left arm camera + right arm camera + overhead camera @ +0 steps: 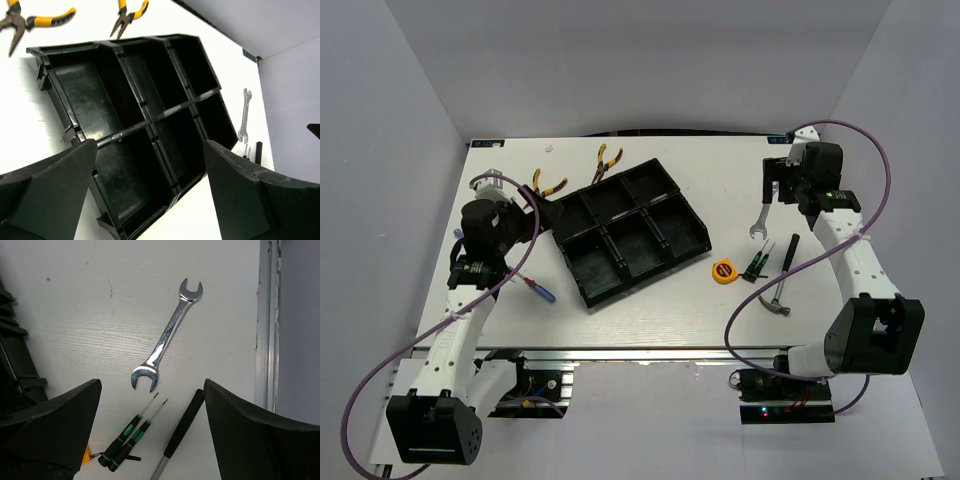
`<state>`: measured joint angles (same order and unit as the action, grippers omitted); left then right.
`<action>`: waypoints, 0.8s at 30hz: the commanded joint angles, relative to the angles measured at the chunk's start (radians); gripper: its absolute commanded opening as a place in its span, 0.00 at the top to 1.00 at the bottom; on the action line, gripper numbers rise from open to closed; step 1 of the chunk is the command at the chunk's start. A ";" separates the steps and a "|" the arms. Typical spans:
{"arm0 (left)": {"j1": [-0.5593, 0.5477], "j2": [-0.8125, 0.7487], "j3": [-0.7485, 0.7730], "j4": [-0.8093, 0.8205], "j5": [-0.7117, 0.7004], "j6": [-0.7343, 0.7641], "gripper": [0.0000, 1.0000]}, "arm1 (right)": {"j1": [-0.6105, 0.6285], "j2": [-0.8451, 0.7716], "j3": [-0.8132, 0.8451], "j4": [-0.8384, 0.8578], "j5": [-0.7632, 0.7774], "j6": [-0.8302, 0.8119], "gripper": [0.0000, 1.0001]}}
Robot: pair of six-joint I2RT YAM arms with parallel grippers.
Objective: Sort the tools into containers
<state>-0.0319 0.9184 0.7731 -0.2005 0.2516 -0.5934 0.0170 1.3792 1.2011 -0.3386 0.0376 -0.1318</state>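
The black six-compartment tray lies mid-table, all compartments empty. Two yellow-handled pliers lie behind its left end. A red-blue screwdriver lies left of its front. My left gripper is open and empty above the tray's left end. My right gripper is open and empty above a silver wrench. Two small green-black screwdrivers and a black-handled hammer lie just nearer. The yellow tape measure and hammer lie right of the tray.
The left wrist view shows both pliers beyond the tray, and the wrench far right. Grey walls enclose the table on three sides. An aluminium rail marks the table's right edge. Purple cables loop beside both arms.
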 commanded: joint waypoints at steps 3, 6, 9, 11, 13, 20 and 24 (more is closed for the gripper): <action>0.000 0.066 0.051 -0.033 0.000 0.026 0.02 | -0.002 0.006 0.031 -0.005 -0.157 -0.084 0.10; 0.003 0.144 0.097 -0.046 -0.002 0.059 0.02 | 0.000 0.007 0.057 -0.059 -0.425 -0.251 0.10; 0.021 0.239 0.155 -0.060 -0.008 0.069 0.02 | 0.021 0.024 0.100 -0.154 -0.681 -0.377 0.11; 0.030 0.301 0.216 -0.074 -0.002 0.072 0.02 | 0.075 0.038 0.118 -0.172 -0.664 -0.422 0.11; 0.075 0.411 0.271 -0.088 0.008 0.081 0.04 | 0.115 0.052 0.121 -0.165 -0.583 -0.440 0.10; 0.110 0.805 0.621 -0.207 -0.014 0.156 0.09 | 0.159 0.176 0.207 -0.246 -0.547 -0.509 0.11; 0.109 1.058 0.886 -0.287 -0.064 0.202 0.09 | 0.153 0.213 0.233 -0.326 -0.668 -0.567 0.11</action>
<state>0.0765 1.8725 1.5032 -0.3973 0.2276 -0.4507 0.1776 1.5887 1.3907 -0.5808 -0.5282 -0.6231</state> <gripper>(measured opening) 0.908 0.895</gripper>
